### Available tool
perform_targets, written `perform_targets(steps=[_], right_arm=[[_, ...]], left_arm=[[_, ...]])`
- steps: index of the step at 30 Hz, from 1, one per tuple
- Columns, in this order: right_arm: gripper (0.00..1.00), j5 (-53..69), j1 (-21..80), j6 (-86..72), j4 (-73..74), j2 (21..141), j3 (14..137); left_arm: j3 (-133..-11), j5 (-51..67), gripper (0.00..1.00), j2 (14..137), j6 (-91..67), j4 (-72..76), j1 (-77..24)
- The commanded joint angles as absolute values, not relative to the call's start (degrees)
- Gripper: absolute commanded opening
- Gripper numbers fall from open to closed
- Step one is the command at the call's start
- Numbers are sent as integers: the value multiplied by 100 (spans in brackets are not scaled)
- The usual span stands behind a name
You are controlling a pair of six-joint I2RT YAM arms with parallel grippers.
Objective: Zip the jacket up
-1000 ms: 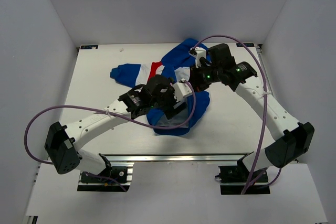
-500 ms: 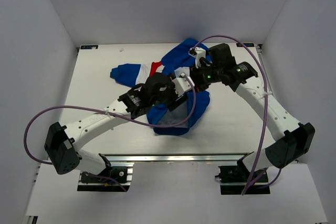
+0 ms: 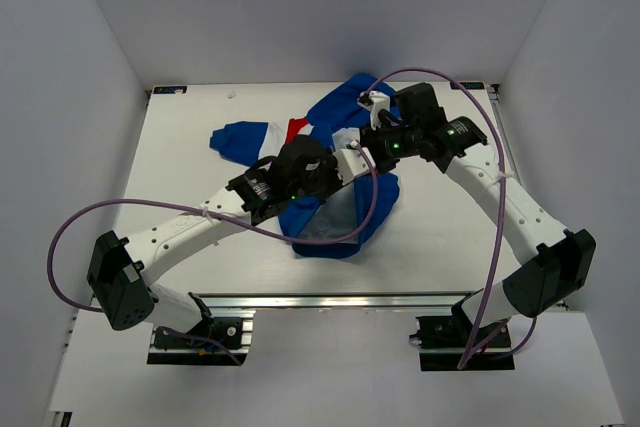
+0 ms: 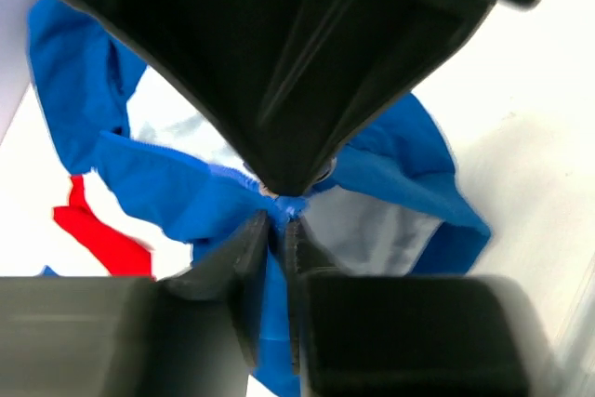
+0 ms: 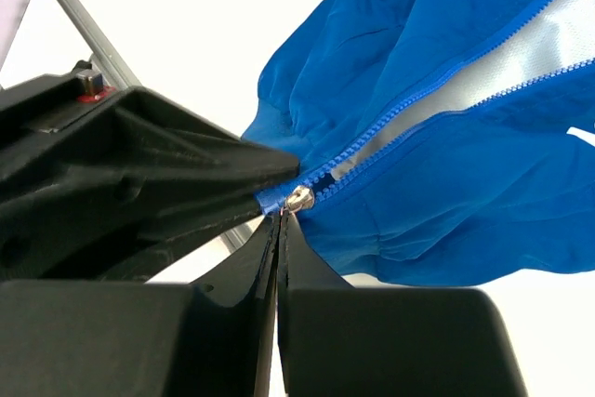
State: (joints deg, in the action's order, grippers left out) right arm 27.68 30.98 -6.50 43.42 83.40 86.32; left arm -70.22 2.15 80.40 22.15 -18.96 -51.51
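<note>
The jacket (image 3: 340,219) lies crumpled mid-table, royal blue with white and red panels. In the right wrist view its zipper (image 5: 437,90) runs up to the right with the two rows of teeth apart, and the silver slider (image 5: 299,198) sits at the bottom end. My right gripper (image 5: 282,222) is shut on the slider's pull tab. My left gripper (image 4: 277,230) is shut on the blue fabric just below the slider. The two grippers meet tip to tip over the jacket (image 4: 186,192). In the top view the left gripper (image 3: 352,159) and right gripper (image 3: 372,145) almost touch.
The white table (image 3: 180,147) is boxed in by white walls at the left, right and back. An aluminium rail (image 3: 330,299) runs along the front edge. Purple cables (image 3: 70,237) loop from both arms. One blue, white and red sleeve (image 3: 250,137) stretches out to the left.
My left gripper has closed from wide open onto the blue fabric below the slider, shifting slightly toward the right gripper. The right gripper has stayed shut in place.
</note>
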Motion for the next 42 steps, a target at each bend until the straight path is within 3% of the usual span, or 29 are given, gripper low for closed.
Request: perform_targets(steps=[1,2,14,24,34,42], right_arm=[[0,2901,3094,-703,4157,8428,8683],[0,2866,3094,-703,4166,8429,8701],[0,1363,3094,-397,4052,8850,8710],[0,352,3067,-255,3086,9535,8604],[0,-798,2540,-141,2260,11214,10115],[0,-1116,2110,-229,1574,12294,11100]], left_arm=[[-7216,501,10,7998,2355,-1872,-5168],[-7198,466,0,7989,2338,-1855,-5168],[-6944,800,0,7533,2242,-1837,-5168],[-6750,686,0,7233,1969,-1933,-5168],[-5995,870,0,6997,792,-2153,-5177],[-5186,1906,0,7048,-219,-2013,-5177]])
